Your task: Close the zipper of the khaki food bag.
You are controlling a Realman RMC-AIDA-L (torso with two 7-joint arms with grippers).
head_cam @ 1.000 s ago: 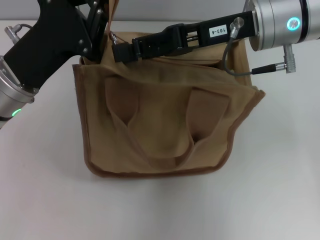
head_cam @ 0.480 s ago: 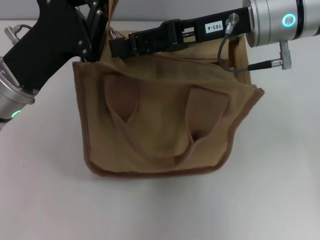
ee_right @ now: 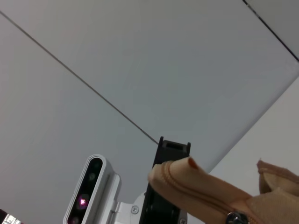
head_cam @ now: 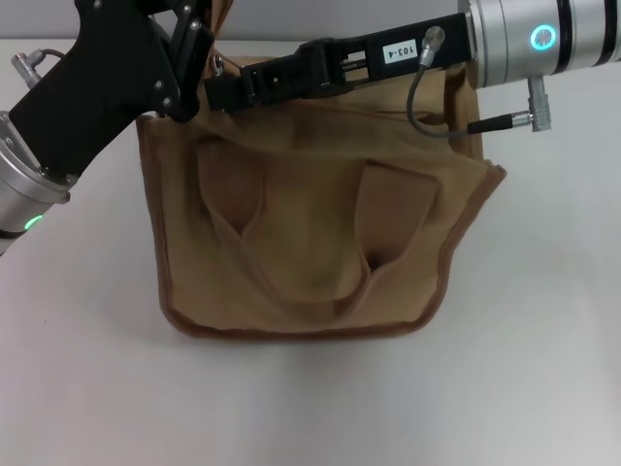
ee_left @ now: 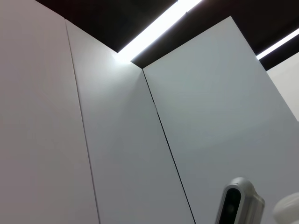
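Centrally on the white table [head_cam: 543, 369], the khaki food bag [head_cam: 310, 252] stands with bare surface open on its near side and to both flanks, its brown-piped lower edge running along the front and its right edge bulging outward. One flat handle loop lies slack against the front panel. Along the bag's far top edge runs the zipper [head_cam: 408, 105], mostly hidden beneath the arms; its small silver pull [head_cam: 220, 66] shows near the far left corner. The left gripper [head_cam: 189, 58] reaches in from the robot's left, angled upward at that far left corner, its black fingers shut and out of the head camera's view; whether they pinch the fabric cannot be told. The right gripper [head_cam: 228, 90] extends flat across the bag's top from the right, its tip meeting the left gripper close to the pull; its grip is likewise unclear. From the right wrist camera, a fold of khaki fabric [ee_right: 201, 184] rises beside a black finger [ee_right: 170, 154].
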